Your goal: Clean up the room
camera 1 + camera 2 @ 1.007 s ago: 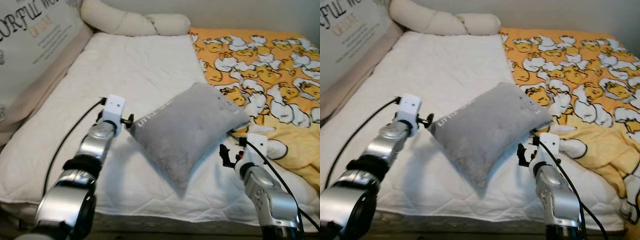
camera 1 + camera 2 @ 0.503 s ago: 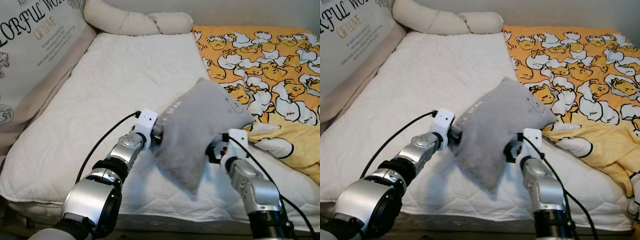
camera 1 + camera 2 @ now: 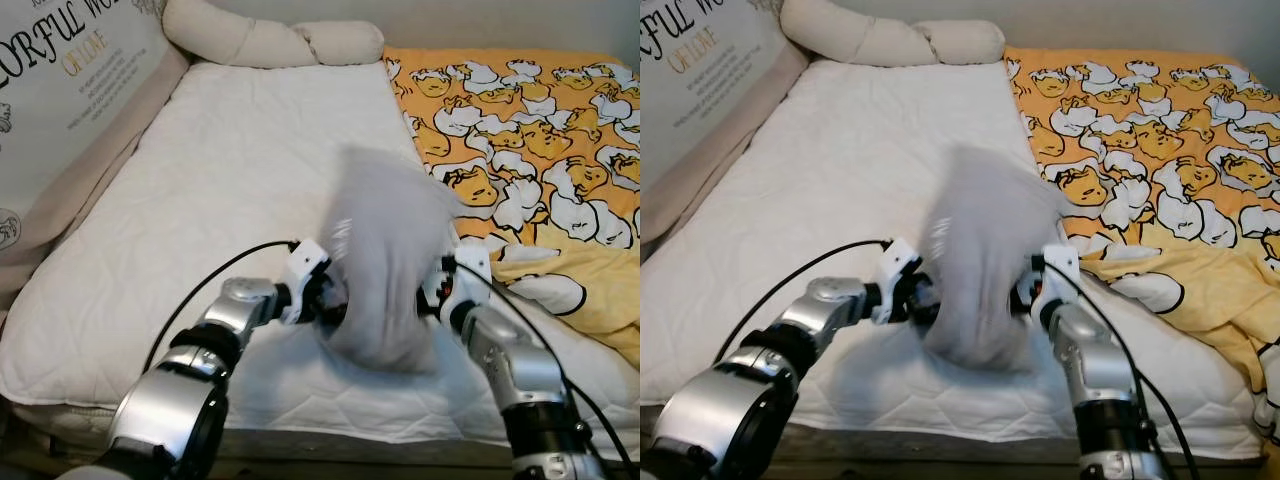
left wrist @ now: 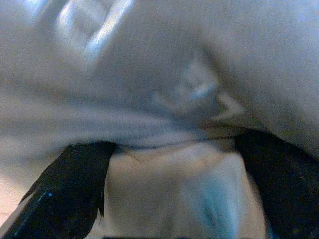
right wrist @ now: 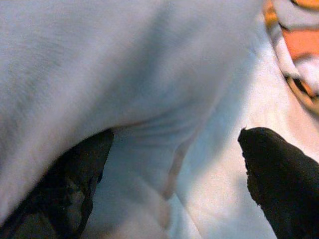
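Both pincers, left (image 3: 335, 300) and right (image 3: 432, 295), press grey pillow (image 3: 385, 265).

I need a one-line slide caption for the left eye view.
Left tool and right tool press a blurred grey pillow from both sides.

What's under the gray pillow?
Under the gray pillow is the white mattress. The left gripper and right gripper press it from both sides. The spot right beneath it is hidden by the pillow.
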{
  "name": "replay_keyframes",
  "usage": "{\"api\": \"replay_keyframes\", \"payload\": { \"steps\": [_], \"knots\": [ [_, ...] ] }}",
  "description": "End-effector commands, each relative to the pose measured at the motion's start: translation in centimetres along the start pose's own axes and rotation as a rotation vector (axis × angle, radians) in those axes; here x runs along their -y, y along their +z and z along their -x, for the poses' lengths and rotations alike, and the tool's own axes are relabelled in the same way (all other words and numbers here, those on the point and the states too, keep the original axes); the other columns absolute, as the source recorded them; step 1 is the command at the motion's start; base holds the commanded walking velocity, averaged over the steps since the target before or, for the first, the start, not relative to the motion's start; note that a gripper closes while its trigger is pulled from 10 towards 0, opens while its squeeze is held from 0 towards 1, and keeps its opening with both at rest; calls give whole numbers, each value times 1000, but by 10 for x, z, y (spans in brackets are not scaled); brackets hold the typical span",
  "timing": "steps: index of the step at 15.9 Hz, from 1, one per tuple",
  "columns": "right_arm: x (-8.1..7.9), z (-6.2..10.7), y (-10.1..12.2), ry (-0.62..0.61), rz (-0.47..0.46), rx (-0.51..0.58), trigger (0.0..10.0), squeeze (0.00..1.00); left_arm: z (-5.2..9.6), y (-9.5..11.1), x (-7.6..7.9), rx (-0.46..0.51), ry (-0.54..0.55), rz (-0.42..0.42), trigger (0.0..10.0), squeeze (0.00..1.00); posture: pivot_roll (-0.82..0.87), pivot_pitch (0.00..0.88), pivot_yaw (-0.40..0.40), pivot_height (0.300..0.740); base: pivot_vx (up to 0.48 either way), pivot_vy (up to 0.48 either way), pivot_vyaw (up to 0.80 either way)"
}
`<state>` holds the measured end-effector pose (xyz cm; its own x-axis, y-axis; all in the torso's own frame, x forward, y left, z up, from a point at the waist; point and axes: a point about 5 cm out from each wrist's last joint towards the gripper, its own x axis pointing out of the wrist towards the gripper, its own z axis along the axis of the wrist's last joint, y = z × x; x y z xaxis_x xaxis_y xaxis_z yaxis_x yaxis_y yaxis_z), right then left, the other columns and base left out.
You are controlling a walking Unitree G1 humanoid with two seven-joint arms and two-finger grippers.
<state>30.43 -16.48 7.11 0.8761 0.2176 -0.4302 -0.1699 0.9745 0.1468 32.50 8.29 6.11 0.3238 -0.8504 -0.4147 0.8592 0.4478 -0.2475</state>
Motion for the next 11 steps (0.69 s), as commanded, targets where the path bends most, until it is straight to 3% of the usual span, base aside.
{"api": "replay_keyframes", "payload": {
  "steps": [1,5,7,8,9,10,11],
  "knots": [
    [-23,0,17,163,29,76,10000,0,-3,13,8,47,-109,-38,10000,0,-197,0,-2,740,0,0,0],
    [-15,10,9,230,46,44,10000,0,19,15,10,88,-194,-98,10000,0,-178,0,-16,740,0,0,0],
    [0,25,3,210,45,23,10000,0,50,3,11,15,-141,-113,10000,0,-166,0,-19,740,0,0,0],
    [4,28,1,196,41,20,10000,0,56,1,13,3,-126,-101,10000,0,-163,0,-20,740,0,0,0],
    [13,33,-1,175,29,14,10000,502,68,-2,17,5,-104,-94,10000,0,-154,0,-20,740,0,0,0],
    [23,37,-3,151,21,5,10000,1000,80,-5,19,19,-56,-125,10000,945,-151,0,-18,740,0,0,0],
    [32,39,-4,127,31,2,10000,1000,92,-9,26,39,-50,-120,10000,1000,-147,0,-9,740,0,0,0]
  ]
}}
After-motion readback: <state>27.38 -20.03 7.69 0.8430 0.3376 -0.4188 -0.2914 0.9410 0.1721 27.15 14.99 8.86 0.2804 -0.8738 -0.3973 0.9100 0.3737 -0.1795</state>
